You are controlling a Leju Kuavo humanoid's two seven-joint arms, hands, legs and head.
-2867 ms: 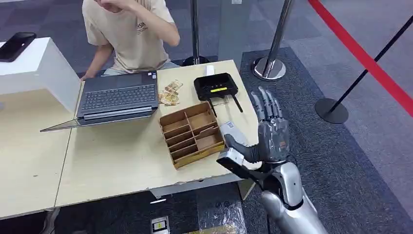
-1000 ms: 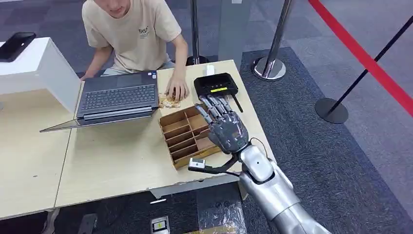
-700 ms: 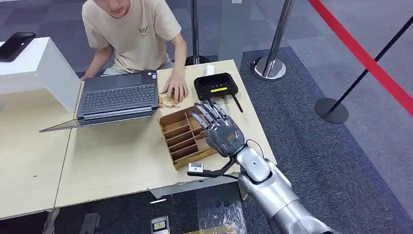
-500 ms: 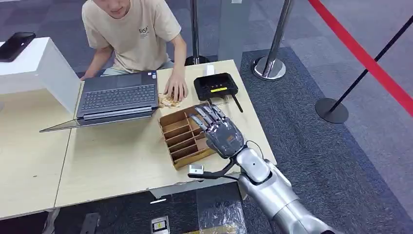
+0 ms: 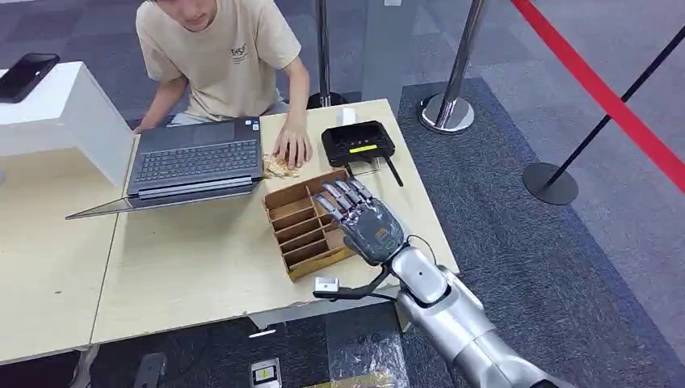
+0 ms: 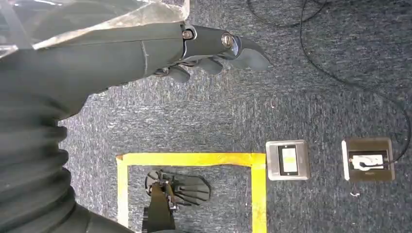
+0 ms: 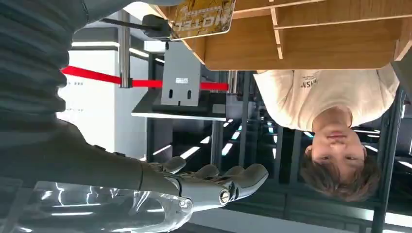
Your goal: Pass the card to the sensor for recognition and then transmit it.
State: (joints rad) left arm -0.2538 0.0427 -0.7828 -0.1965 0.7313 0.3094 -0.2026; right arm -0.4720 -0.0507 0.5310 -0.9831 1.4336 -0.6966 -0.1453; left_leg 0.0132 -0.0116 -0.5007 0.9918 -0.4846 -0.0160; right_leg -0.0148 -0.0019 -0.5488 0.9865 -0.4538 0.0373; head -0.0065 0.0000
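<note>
My right hand hovers palm-down over the right compartments of the wooden organizer, fingers spread and holding nothing. In the right wrist view the right hand is flat and empty, and a gold card printed "HOTEL" is outside the organizer, in front of its corner. The black sensor box with a yellow strip sits on the table beyond the organizer. My left hand hangs toward the carpet, fingers loose and empty.
A person sits behind the table, one hand on a small pile of cards. An open laptop lies left of the organizer. A white stand carries a phone. Stanchions and a red belt are at right.
My right hand swung in from beside the table's right edge to above the organizer, then drifted slightly left and lower. The person's hand came down onto the card pile.
</note>
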